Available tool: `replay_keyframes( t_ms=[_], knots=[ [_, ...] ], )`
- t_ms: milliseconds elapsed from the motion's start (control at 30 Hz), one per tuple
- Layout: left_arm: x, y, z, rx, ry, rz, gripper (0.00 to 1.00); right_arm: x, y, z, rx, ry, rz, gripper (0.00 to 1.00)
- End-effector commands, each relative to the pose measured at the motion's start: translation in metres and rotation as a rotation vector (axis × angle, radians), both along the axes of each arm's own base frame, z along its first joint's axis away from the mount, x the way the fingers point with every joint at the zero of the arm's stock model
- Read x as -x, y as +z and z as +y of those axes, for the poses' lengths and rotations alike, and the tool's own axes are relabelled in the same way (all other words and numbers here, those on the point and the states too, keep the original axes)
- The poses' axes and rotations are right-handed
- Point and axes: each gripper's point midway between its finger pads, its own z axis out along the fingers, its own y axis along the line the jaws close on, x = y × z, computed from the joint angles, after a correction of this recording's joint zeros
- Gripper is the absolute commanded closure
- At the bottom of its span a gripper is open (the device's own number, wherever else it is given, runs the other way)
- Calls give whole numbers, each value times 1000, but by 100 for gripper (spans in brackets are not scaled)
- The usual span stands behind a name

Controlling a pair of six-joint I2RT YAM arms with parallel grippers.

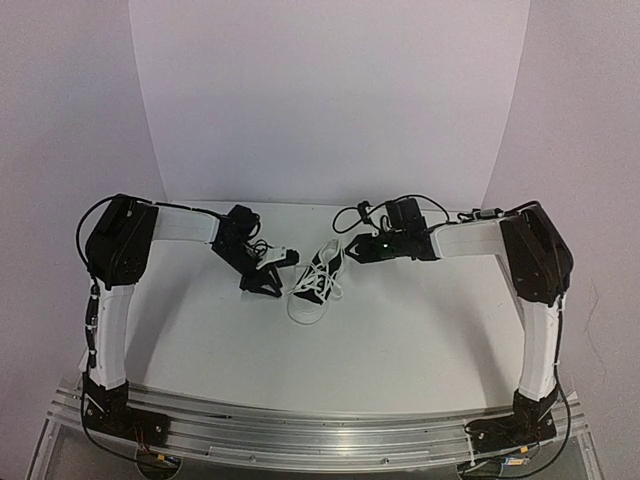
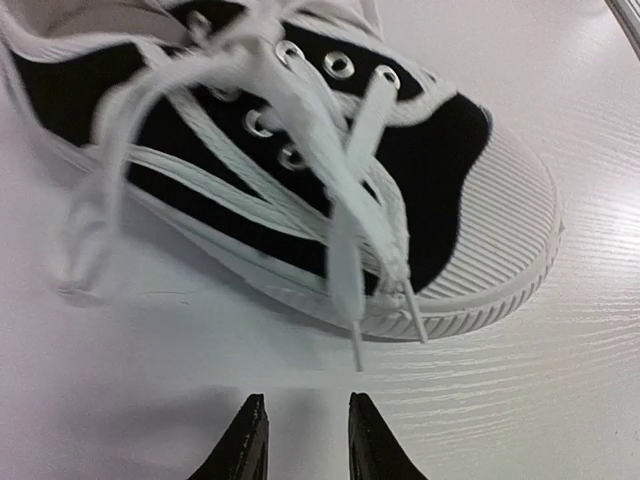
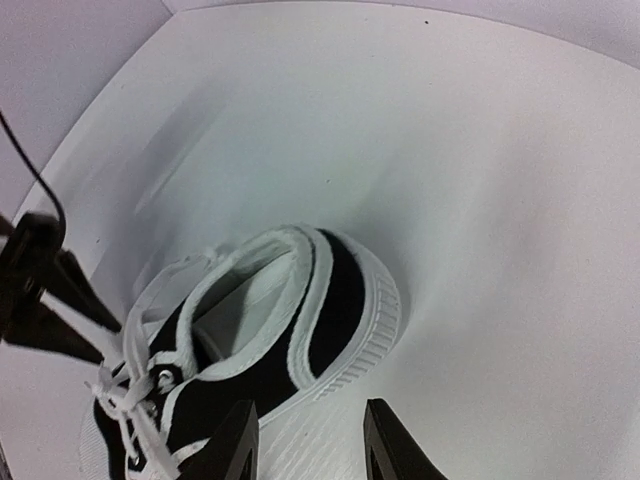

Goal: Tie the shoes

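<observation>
Black fingers of the left gripper [image 1: 268, 285] are standing slightly apart with nothing between them, hovering just beside the sneaker [image 1: 318, 278]. The sneaker is sitting at the middle of the white table [image 1: 420, 340], black canvas upper, white ribbed toe cap [image 2: 510, 230] pointing toward the arms. Its white laces [image 2: 340, 200] are draping over the metal eyelets and down one side, two tips resting on the sole rim. The right gripper [image 1: 356, 248] is hanging near the heel, fingers apart and empty.
</observation>
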Motion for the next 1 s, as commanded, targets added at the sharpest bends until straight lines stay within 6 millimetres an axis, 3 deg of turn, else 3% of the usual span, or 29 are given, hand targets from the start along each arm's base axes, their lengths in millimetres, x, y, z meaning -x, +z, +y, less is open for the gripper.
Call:
replay_keyframes(
  t_ms=[0,233,467,600,700,767,833,900,967],
  knots=[
    [1,-5,-16,21,-9,-40,68,-26,-12,8,3,-108,26,63],
    [27,-4,-40,81,-47,44,64,-39,-38,21,-22,-131,83,63],
    [45,-2,-57,108,-73,88,63,-46,-36,30,-57,-136,78,62],
    [36,-4,-54,71,-44,61,64,-39,-32,16,-28,-176,65,61],
    [28,-2,-41,48,-24,60,64,-34,-14,8,-25,-182,36,56],
    [26,5,-32,39,-14,68,63,-32,8,5,-35,-178,-1,50],
    [23,16,-21,36,4,74,58,-31,33,-3,-51,-186,-39,42],
    [20,40,-11,65,27,71,49,-33,52,-20,-65,-211,-63,34],
    [16,64,6,109,79,94,31,-32,69,-42,-65,-249,-93,8]
  ],
)
